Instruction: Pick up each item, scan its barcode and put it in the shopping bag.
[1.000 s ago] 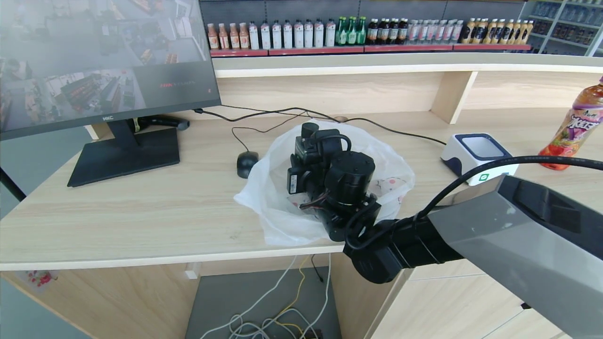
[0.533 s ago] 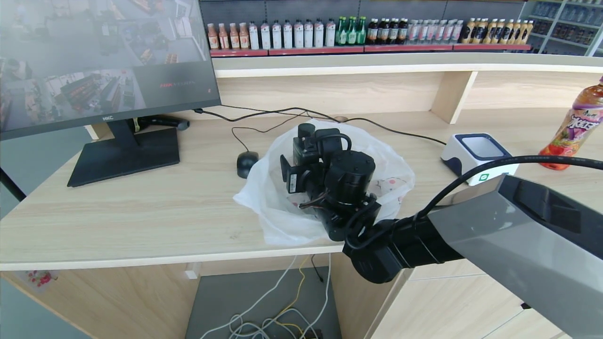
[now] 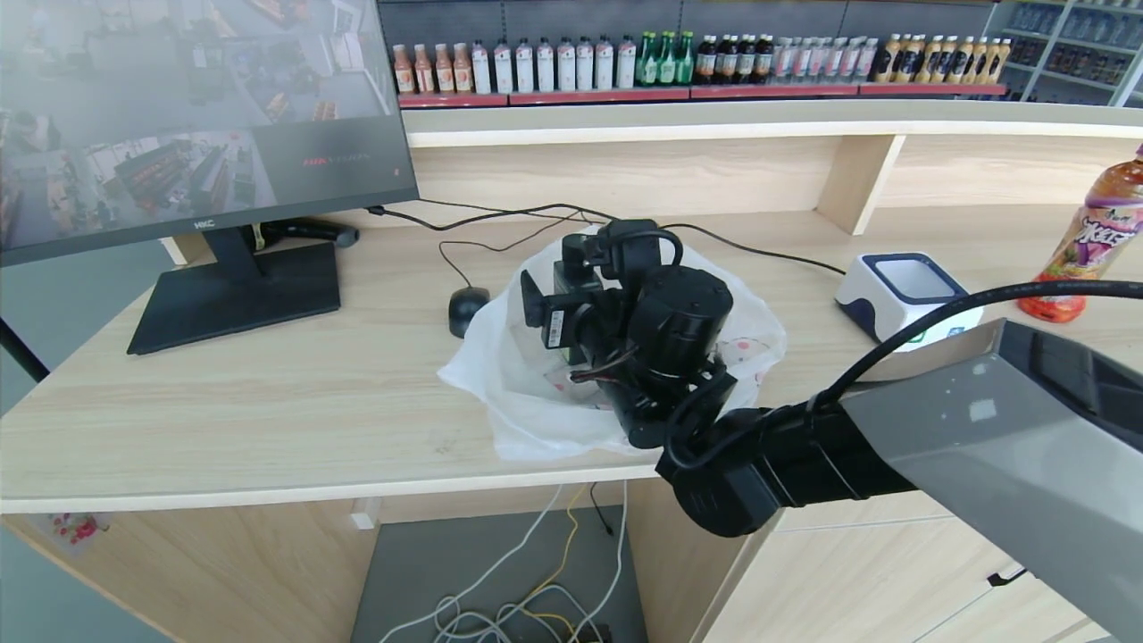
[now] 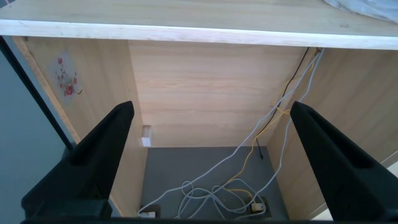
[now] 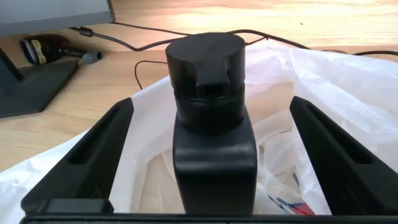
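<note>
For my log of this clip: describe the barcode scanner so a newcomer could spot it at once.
On the wooden counter, look to the right of the white shopping bag. The scanner sits between that bag and the juice bottle: a small white box with a dark blue frame around its top window.

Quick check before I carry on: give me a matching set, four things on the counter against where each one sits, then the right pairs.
Things:
1. shopping bag
2. scanner
3. juice bottle
4. mouse

Places:
A. far right end of the counter
B. between the shopping bag and the monitor stand
C. middle of the counter, reaching its front edge
D. between the shopping bag and the juice bottle

Pairs: 1-C; 2-D; 3-A; 4-B
</note>
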Controlling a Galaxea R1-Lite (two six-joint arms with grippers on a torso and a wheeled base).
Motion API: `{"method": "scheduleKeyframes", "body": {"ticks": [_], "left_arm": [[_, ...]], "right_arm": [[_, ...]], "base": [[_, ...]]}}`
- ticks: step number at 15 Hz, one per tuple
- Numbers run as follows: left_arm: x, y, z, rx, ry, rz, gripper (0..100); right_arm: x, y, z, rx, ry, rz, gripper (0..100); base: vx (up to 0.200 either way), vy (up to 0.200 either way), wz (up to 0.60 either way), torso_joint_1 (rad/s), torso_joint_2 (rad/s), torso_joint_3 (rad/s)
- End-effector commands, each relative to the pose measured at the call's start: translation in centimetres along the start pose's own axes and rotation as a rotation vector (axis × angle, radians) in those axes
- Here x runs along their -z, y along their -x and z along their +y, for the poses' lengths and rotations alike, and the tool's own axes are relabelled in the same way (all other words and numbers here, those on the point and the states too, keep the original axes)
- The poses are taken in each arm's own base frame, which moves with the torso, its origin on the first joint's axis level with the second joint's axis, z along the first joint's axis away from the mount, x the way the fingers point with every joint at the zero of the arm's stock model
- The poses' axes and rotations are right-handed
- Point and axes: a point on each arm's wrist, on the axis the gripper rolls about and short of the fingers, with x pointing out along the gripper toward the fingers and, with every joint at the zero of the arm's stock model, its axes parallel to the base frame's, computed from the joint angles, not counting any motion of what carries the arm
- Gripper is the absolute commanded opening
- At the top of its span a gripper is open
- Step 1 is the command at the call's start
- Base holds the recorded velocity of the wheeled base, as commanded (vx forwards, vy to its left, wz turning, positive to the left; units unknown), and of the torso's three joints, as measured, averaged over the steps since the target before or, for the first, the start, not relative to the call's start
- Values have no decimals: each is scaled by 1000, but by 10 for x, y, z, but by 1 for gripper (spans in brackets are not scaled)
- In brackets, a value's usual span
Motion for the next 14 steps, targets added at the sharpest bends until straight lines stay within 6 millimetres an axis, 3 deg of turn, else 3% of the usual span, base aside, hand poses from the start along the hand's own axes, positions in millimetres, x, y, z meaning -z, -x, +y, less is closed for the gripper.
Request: {"method": "scheduleKeyframes", "body": {"ticks": [1, 4, 10, 14], "left_arm": [[0, 0, 0, -1, 1, 0, 100], [0, 0, 0, -1, 1, 2, 100], [0, 0, 0, -1, 1, 0, 100], [0, 0, 0, -1, 6, 0, 100]], "right_arm": [[-25, 15, -4, -8, -5, -16, 100], [-40, 43, -14, -18, 12, 12, 100], [-67, 119, -50, -37, 4, -11, 100], [-67, 141, -61, -39, -13, -53, 100]], "base": [[0, 0, 0, 0, 0, 0], [0, 0, 0, 0, 0, 0], [0, 0, 0, 0, 0, 0], [0, 0, 0, 0, 0, 0]]}}
